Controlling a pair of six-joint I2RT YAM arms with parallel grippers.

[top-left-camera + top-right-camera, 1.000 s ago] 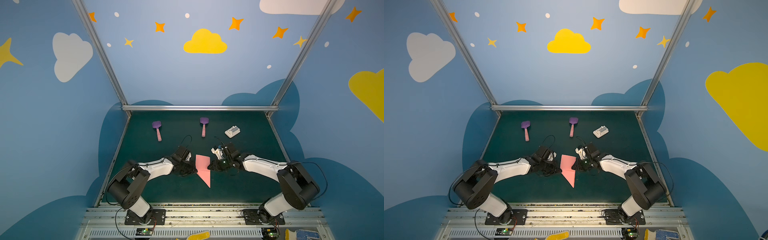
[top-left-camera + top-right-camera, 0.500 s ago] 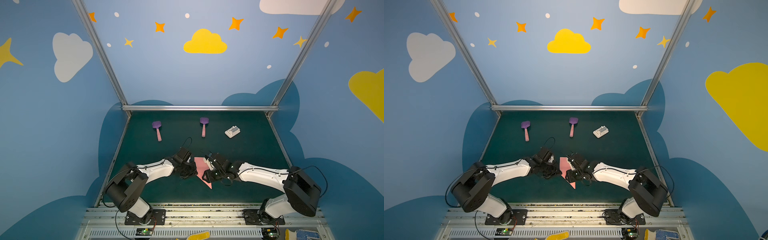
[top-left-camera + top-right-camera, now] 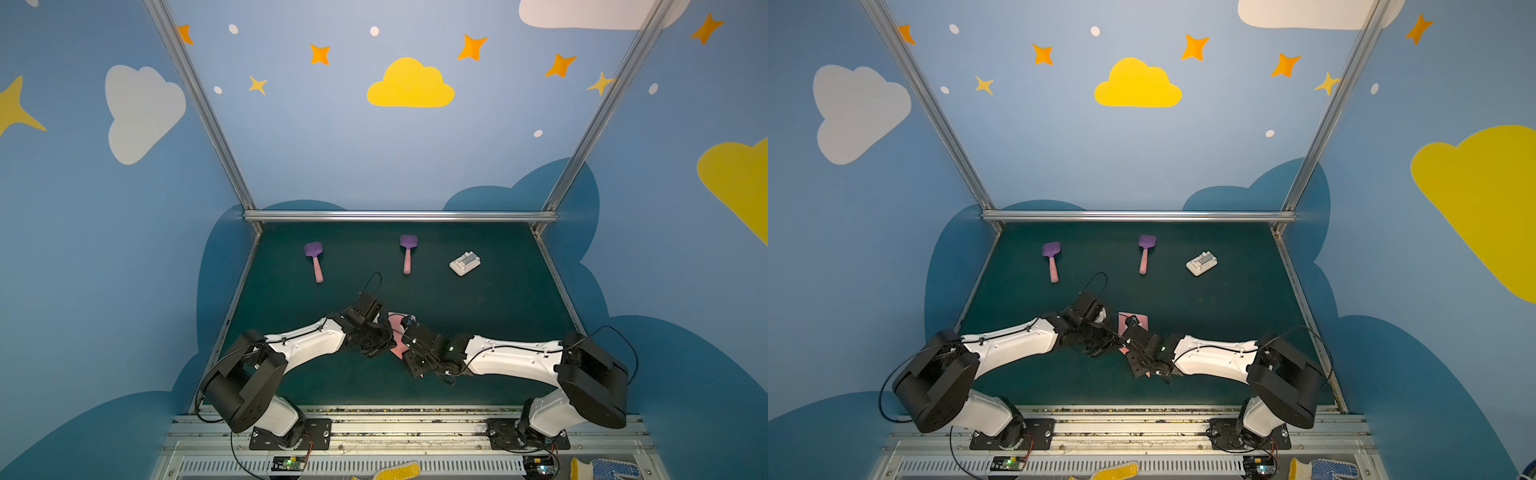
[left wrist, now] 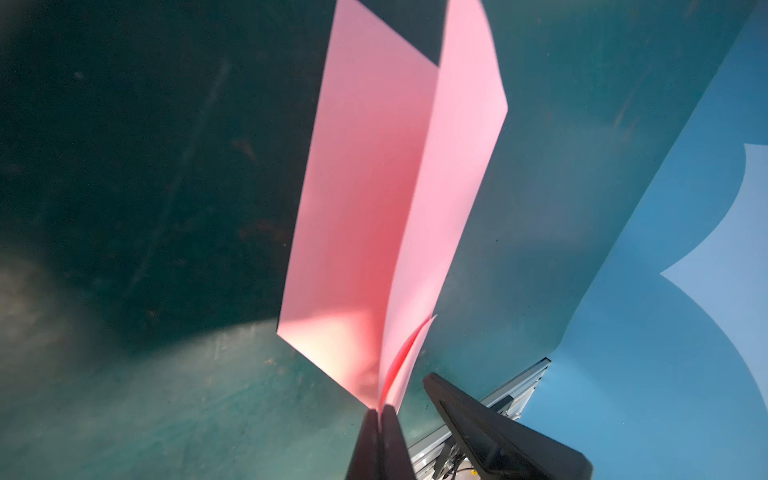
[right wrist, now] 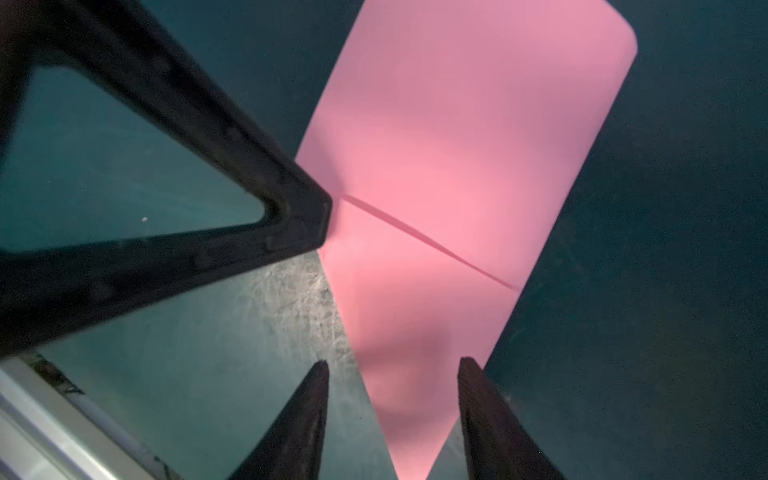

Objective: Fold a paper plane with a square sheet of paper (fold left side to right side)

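One folded sheet of salmon-pink paper (image 3: 396,332) on the green mat (image 3: 478,332) between two grippers; behind it, two pink-handled purple spatulas (image 3: 316,259) (image 3: 407,253) and one white plastic block (image 3: 464,263).
The left gripper (image 4: 381,409) pinches the sheet's corner, layers fanning apart in its wrist view; the right gripper (image 5: 395,365) stands half open astride the pointed end, gripping nothing; both top views hide most of the sheet.

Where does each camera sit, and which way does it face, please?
Both top views: high behind the robot, looking down and forward over the green table; left arm and right arm show.
Left wrist: on that arm, looking along the shut left end effector at the folded pink paper it pinches.
Right wrist: looking past the open right end effector at that paper.
Shared: both wrist views show the paper.
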